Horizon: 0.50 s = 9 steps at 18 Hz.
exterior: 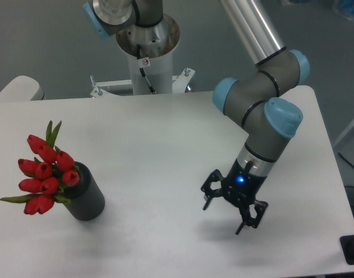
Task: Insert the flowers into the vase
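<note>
Standing in the vase (84, 198), the flowers (45, 172) lean out over its rim on the side away from the arm, red buds bunched together with a couple of narrow green leaves poking up and out. The vase is upright on the white counter (165, 145), near the edge farthest from the gripper (231, 213). That gripper hangs well apart from the vase, tilted downward well above the counter, with its jaws spread wide and nothing between them. A blue light glows on its body. The fingertips do not touch the counter.
</note>
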Each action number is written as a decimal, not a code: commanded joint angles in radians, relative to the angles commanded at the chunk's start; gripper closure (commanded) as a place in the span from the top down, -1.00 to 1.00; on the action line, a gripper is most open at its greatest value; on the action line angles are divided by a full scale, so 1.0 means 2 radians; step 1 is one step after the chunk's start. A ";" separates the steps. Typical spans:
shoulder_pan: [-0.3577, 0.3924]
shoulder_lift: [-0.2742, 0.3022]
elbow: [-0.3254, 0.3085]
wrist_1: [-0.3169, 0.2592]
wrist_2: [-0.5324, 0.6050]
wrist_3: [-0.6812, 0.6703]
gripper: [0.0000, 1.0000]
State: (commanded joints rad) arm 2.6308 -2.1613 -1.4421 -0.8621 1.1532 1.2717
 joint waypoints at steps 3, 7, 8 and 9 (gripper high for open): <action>-0.005 -0.009 0.020 -0.034 0.054 0.052 1.00; -0.021 -0.019 0.045 -0.081 0.123 0.083 1.00; -0.021 -0.019 0.048 -0.088 0.126 0.084 1.00; -0.021 -0.019 0.050 -0.095 0.127 0.085 1.00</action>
State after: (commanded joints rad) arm 2.5894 -2.1997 -1.3423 -1.0522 1.4066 1.4419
